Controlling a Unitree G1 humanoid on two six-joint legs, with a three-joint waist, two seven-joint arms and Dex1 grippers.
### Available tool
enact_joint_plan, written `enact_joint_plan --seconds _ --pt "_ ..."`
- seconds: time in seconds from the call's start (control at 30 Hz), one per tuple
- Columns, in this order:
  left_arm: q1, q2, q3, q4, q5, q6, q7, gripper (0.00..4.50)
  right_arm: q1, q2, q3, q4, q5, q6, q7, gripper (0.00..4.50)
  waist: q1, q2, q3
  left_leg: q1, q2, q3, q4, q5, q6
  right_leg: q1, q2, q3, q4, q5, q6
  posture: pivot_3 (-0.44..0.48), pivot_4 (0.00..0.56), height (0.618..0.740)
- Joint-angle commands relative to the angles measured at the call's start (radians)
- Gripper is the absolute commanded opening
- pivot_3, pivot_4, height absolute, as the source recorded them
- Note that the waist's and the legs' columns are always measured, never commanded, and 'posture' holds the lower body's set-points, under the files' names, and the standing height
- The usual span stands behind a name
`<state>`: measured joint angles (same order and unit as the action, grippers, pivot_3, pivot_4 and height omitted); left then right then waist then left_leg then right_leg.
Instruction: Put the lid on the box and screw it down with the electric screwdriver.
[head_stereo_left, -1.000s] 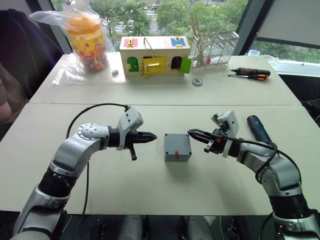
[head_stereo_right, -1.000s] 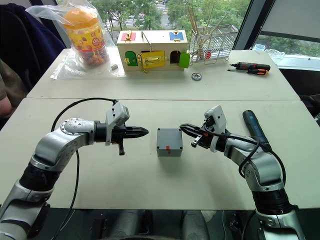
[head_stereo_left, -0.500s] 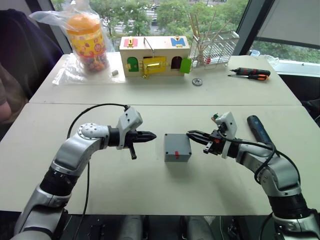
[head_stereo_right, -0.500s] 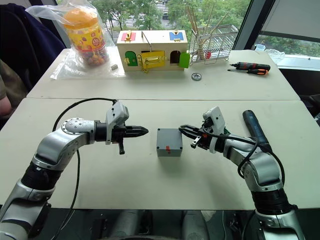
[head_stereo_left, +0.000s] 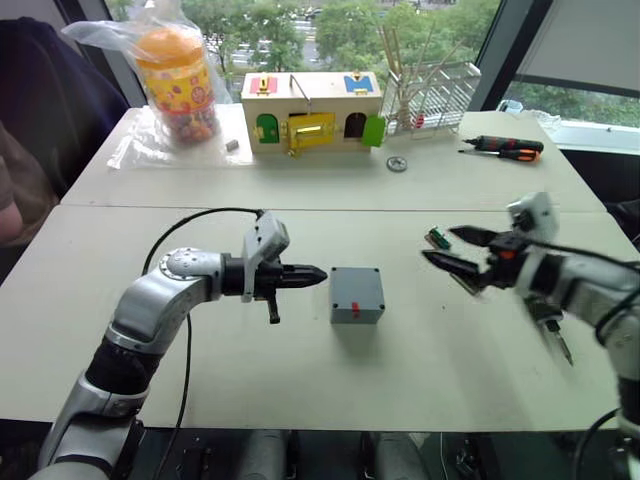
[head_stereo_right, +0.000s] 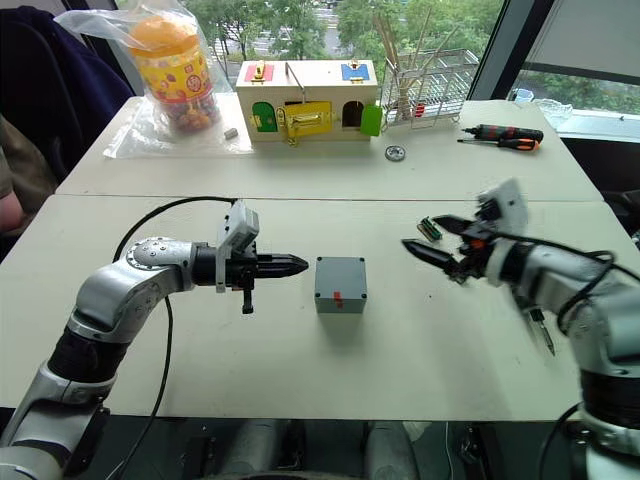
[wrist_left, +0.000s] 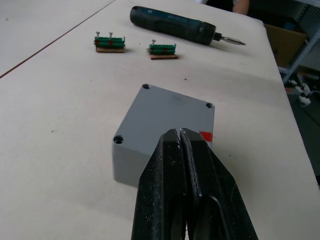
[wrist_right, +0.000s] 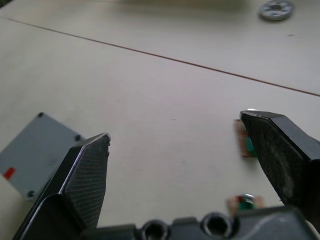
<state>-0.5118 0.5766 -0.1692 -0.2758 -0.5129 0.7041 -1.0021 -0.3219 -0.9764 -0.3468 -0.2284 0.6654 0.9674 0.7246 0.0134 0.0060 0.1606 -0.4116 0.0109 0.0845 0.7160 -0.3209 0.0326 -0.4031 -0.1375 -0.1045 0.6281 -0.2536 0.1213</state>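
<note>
The left gripper (head_stereo_left: 312, 273) is hanging level just beside the box, its two black fingers (wrist_left: 185, 165) pressed together with nothing between them, tips pointing at the box's near side but, as far as can be judged, not touching it.

The box (head_stereo_left: 356, 294) is sitting square on the table (head_stereo_left: 300, 380), near the middle, between the two arms. The lid (wrist_left: 172, 112) is already lying flush on top, with a screw hole showing at each visible corner and a red mark on one side wall. It is looking like rigid moulded plastic: light, stiff and smooth-walled, so likely to skate across the tabletop under any sideways push or the twist of a driver. Bracing is best taken across two opposite side walls, low down, leaving the corner holes free.

The right gripper (head_stereo_left: 458, 250) is hovering above the table well apart from the box, its fingers spread wide and empty. Two small green terminal blocks (wrist_left: 110, 43) are lying on the table beneath and beyond it.

The electric screwdriver (wrist_left: 175, 30) is lying flat on the table at the far right, bit tip free. It is appearing heavier than the box, round and liable to roll; the thick mid-body is the sound place to grip, clear of the thin bit.
</note>
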Motion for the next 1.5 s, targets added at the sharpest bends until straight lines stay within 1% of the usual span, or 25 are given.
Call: enact_joint_plan --seconds 0.03,0.13,0.2,0.27,0.37,0.5,0.6,0.77,0.93,1.0,1.07,1.13,1.2,1.3,1.4,1.47,1.5 --pt "-0.033 -0.016 -0.002 -0.079 -0.019 -0.017 0.003 0.0 -0.036 -0.163 0.019 0.155 -0.059 0.062 0.064 4.48 0.0 0.0 0.0 0.0 0.0 0.0 0.0 0.0 0.0 0.0 0.0 0.0 0.0 0.0 0.0 0.0 0.15 0.706" --pt "-0.041 -0.031 -0.018 -0.108 -0.01 -0.026 0.008 0.0 -0.075 -0.286 0.13 0.297 -0.12 0.082 0.138 4.48 -0.002 0.0 0.0 0.0 0.0 0.001 -0.001 0.0 0.0 -0.001 0.0 0.001 0.0 0.0 0.0 0.0 0.15 0.706" --pt "-0.039 -0.036 -0.028 -0.127 -0.001 -0.035 0.011 0.0 -0.124 -0.33 0.222 0.388 -0.154 0.102 0.203 4.48 -0.003 0.001 0.0 0.0 0.001 0.001 -0.001 0.0 0.0 -0.001 0.0 0.001 0.0 0.0 0.0 0.0 0.15 0.706" --pt "-0.04 -0.038 -0.042 -0.143 0.014 -0.043 0.02 0.0 -0.181 -0.35 0.307 0.465 -0.182 0.122 0.27 4.48 -0.004 0.001 0.0 0.0 0.001 0.002 -0.001 0.0 0.0 -0.002 0.0 0.002 0.0 0.0 0.0 0.0 0.15 0.706" --pt "-0.052 -0.054 -0.028 -0.192 -0.007 -0.019 0.06 0.0 -0.291 -0.335 0.46 0.609 -0.258 0.116 0.392 4.48 -0.005 0.001 0.001 0.0 0.001 0.002 -0.001 0.0 0.0 -0.002 0.0 0.002 0.0 0.0 0.0 0.0 0.15 0.706" --pt "-0.051 -0.056 -0.034 -0.223 -0.012 0.005 0.091 0.0 -0.434 -0.276 0.593 0.814 -0.388 0.041 0.475 4.48 -0.003 0.002 0.002 0.0 0.0 0.002 -0.001 0.0 0.001 -0.003 0.0 0.003 0.0 0.0 0.0 0.0 0.15 0.706" --pt "-0.043 -0.052 -0.027 -0.225 -0.016 0.024 0.112 0.0 -0.53 -0.218 0.668 0.959 -0.481 -0.017 0.528 4.48 -0.003 0.003 0.002 0.0 0.0 0.003 0.0 0.0 0.0 -0.002 0.0 0.003 0.0 0.0 0.0 0.0 0.15 0.706" --pt "-0.022 -0.024 -0.013 -0.231 -0.02 0.04 0.12 0.0 -0.612 -0.144 0.749 1.128 -0.611 -0.129 0.611 4.48 -0.002 0.003 0.002 0.0 0.0 0.003 0.0 0.0 0.0 -0.002 0.0 0.002 0.0 0.0 0.0 0.0 0.15 0.706" --pt "-0.007 -0.023 -0.008 -0.217 -0.008 0.033 0.15 0.0 -0.647 -0.098 0.779 1.237 -0.702 -0.214 0.682 4.48 -0.002 0.003 0.003 0.0 0.0 0.003 0.0 0.0 -0.001 -0.002 0.001 0.002 0.0 0.0 0.0 0.0 0.15 0.706" --pt "0.008 -0.018 0.002 -0.206 -0.003 0.031 0.162 0.0 -0.657 -0.073 0.786 1.283 -0.742 -0.247 0.681 4.06 -0.003 0.003 0.003 0.0 0.0 0.003 0.0 0.0 -0.001 -0.002 0.001 0.002 0.0 0.0 0.0 0.0 0.15 0.706" --pt "0.023 -0.006 0.008 -0.193 0.008 0.023 0.166 0.0 -0.67 -0.046 0.784 1.333 -0.777 -0.276 0.66 3.49 -0.007 0.003 0.003 0.0 0.001 0.003 0.0 0.001 -0.001 -0.001 0.001 0.002 0.0 0.0 0.0 0.0 0.15 0.706" --pt "0.034 0.003 0.018 -0.186 0.009 0.02 0.168 0.0 -0.673 -0.033 0.783 1.366 -0.811 -0.304 0.652 2.64 -0.007 0.003 0.003 0.0 0.001 0.002 0.0 0.001 -0.002 -0.001 0.002 0.002 0.0 0.0 0.0 0.0 0.15 0.706" --pt "0.036 0.003 0.024 -0.178 0.008 0.016 0.171 0.0 -0.675 -0.028 0.775 1.39 -0.831 -0.326 0.648 1.88 -0.005 0.002 0.003 0.001 0.001 0.001 0.0 0.001 -0.003 0.0 0.002 0.001 0.0 0.0 0.0 0.0 0.15 0.706" --pt "0.036 -0.001 0.036 -0.148 0.007 0.002 0.174 0.0 -0.687 -0.035 0.732 1.421 -0.837 -0.341 0.603 1.84 -0.003 0.002 0.002 0.002 0.001 0.0 0.001 0.001 -0.003 0.003 0.002 -0.001 -0.002 0.0 0.0 0.0 0.15 0.706" --pt "0.018 0.007 0.04 -0.074 0.017 -0.028 0.145 0.0 -0.754 -0.048 0.629 1.445 -0.793 -0.312 0.526 1.84 -0.004 0.002 0.003 0.003 0.0 -0.002 0.002 0.001 -0.003 0.007 0.002 -0.002 -0.004 0.0 0.0 0.0 0.15 0.706" --pt "0.009 0.013 0.04 -0.029 0.021 -0.05 0.12 0.0 -0.791 -0.053 0.573 1.447 -0.768 -0.291 0.492 1.84 -0.005 0.005 0.004 0.003 0.0 -0.001 0.002 0.001 -0.003 0.006 0.001 -0.002 -0.004 0.0 0.0 0.0 0.15 0.706" --pt "0.006 0.015 0.04 -0.013 0.022 -0.059 0.109 0.0 -0.804 -0.055 0.551 1.446 -0.759 -0.284 0.482 1.84 -0.008 0.009 0.007 0.003 0.0 -0.001 0.001 0.001 -0.003 0.006 0.001 -0.002 -0.004 0.0 0.0 0.0 0.15 0.706"
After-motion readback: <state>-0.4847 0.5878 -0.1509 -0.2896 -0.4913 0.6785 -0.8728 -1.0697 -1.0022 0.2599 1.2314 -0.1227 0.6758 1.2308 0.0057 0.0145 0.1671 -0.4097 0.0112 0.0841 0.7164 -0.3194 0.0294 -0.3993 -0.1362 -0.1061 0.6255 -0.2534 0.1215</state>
